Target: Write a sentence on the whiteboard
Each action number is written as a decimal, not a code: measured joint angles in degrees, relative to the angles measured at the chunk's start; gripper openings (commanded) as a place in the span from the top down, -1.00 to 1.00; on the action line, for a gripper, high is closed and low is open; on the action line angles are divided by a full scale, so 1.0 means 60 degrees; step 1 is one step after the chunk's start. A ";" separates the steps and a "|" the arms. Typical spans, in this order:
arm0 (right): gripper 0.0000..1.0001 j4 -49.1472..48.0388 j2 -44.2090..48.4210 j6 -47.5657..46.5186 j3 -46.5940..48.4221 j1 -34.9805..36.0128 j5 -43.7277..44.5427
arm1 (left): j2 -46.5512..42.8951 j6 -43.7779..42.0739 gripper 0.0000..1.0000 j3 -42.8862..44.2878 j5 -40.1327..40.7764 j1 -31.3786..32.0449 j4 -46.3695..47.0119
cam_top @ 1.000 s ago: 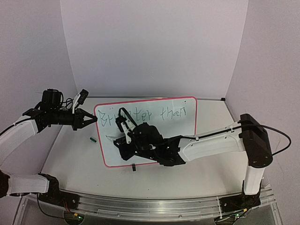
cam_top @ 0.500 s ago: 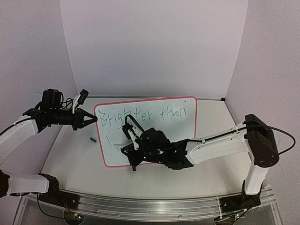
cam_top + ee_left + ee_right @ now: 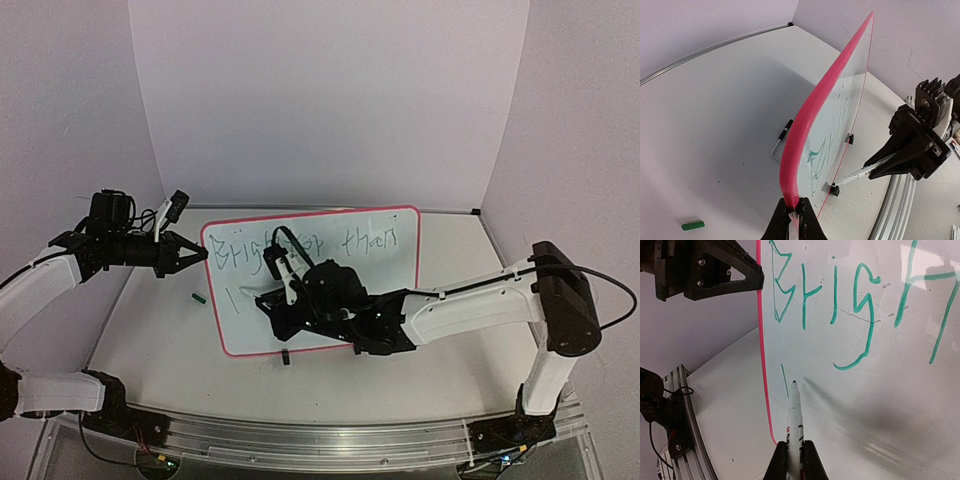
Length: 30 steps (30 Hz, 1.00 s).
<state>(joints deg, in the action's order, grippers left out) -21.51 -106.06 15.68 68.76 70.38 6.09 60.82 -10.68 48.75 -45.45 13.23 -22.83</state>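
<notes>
The whiteboard (image 3: 395, 285), white with a thin pink frame, stands tilted on the table. Its left edge (image 3: 812, 110) is pinched in my shut left gripper (image 3: 200, 252) (image 3: 794, 212). The sentence (image 3: 310, 243) reads "Brighter than" in green on one line, and the right wrist view shows "Brigh" (image 3: 835, 295) close up. My right gripper (image 3: 285, 300) (image 3: 795, 460) is shut on a white marker (image 3: 794, 415) (image 3: 852, 176). The marker's tip sits at the board just right of a short green stroke (image 3: 784, 377) (image 3: 228, 297) below the "B".
A green marker cap (image 3: 198, 297) (image 3: 692, 225) lies on the table left of the board. Two black clips (image 3: 834, 190) (image 3: 850, 138) sit on the board's lower edge, with a wire stand (image 3: 780, 142) behind it. An aluminium rail (image 3: 320, 440) runs along the near table edge.
A short green stroke has appeared under the "B". My right gripper with the marker dipped toward the board's lower edge, then rose again. The left gripper has not moved.
</notes>
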 measured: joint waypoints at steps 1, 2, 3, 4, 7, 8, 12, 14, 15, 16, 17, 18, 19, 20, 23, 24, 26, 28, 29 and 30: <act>1.00 0.0005 -0.0043 -0.0003 0.0028 -0.0004 0.0032 | 0.0000 0.0000 1.00 0.0000 0.0000 0.0000 0.0000; 1.00 0.0014 -0.0069 -0.0007 0.0044 -0.0015 0.0066 | 0.0000 0.0000 1.00 0.0000 0.0000 0.0000 0.0000; 1.00 0.0019 -0.0094 -0.0011 0.0059 -0.0033 0.0095 | 0.0000 0.0000 1.00 0.0000 0.0000 0.0000 0.0000; 1.00 0.0027 -0.0125 -0.0013 0.0077 -0.0048 0.0123 | 0.0000 0.0000 1.00 0.0000 0.0000 0.0000 0.0000; 1.00 0.0095 -0.0163 -0.0021 0.0129 -0.0057 0.0245 | 0.0000 0.0000 1.00 0.0000 -0.0001 0.0000 0.0000; 1.00 0.0114 -0.0173 -0.0023 0.0150 -0.0057 0.0282 | 0.0000 0.0000 1.00 0.0000 -0.0002 0.0000 -0.0002; 1.00 0.0230 -0.0187 -0.0024 0.0170 -0.0057 0.0309 | 0.0000 0.0003 1.00 0.0000 0.0000 0.0000 0.0004; 1.00 0.0312 -0.0200 -0.0021 0.0170 -0.0057 0.0302 | 0.0003 0.0003 1.00 0.0000 0.0000 0.0000 0.0004; 1.00 0.0348 -0.0209 -0.0019 0.0167 -0.0057 0.0285 | 0.0004 0.0004 1.00 0.0000 0.0000 0.0000 0.0005; 1.00 0.0367 -0.0220 -0.0012 0.0167 -0.0057 0.0266 | 0.0004 0.0005 1.00 0.0000 0.0000 0.0000 0.0012; 1.00 0.0386 -0.0229 0.0000 0.0167 -0.0057 0.0243 | 0.0004 0.0007 1.00 0.0000 0.0000 0.0000 0.0024; 1.00 0.0401 -0.0240 0.0011 0.0167 -0.0057 0.0214 | 0.0004 0.0007 1.00 0.0000 0.0000 0.0000 0.0029; 1.00 0.0427 -0.0253 0.0027 0.0164 -0.0057 0.0166 | 0.0004 0.0007 1.00 0.0000 0.0000 0.0000 0.0029; 1.00 0.0455 -0.0272 0.0047 0.0163 -0.0057 0.0108 | 0.0004 0.0007 1.00 0.0000 0.0000 0.0000 0.0029; 1.00 0.0491 -0.0385 0.0129 0.0163 -0.0057 -0.0068 | 0.0004 0.0007 1.00 0.0000 0.0000 0.0000 0.0033; 1.00 0.0495 -0.0453 0.0162 0.0163 -0.0057 -0.0159 | 0.0004 0.0007 1.00 0.0000 0.0000 0.0000 0.0033; 1.00 0.0515 -0.0611 0.0224 0.0163 -0.0053 -0.0343 | 0.0012 0.0007 1.00 0.0000 0.0000 0.0000 0.0037; 1.00 0.0523 -0.0776 0.0283 0.0163 -0.0052 -0.0532 | 0.0029 0.0011 1.00 0.0000 0.0001 0.0000 0.0053; 1.00 0.0525 -0.0858 0.0315 0.0163 -0.0047 -0.0624 | 0.0040 0.0013 1.00 0.0000 0.0005 0.0000 0.0059; 1.00 0.0529 -0.0939 0.0348 0.0163 -0.0041 -0.0710 | 0.0047 0.0018 1.00 0.0000 0.0007 0.0000 0.0063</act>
<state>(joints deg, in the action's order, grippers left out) -18.34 -111.69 17.76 69.73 70.14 1.83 61.10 -10.57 48.75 -45.41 13.23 -22.45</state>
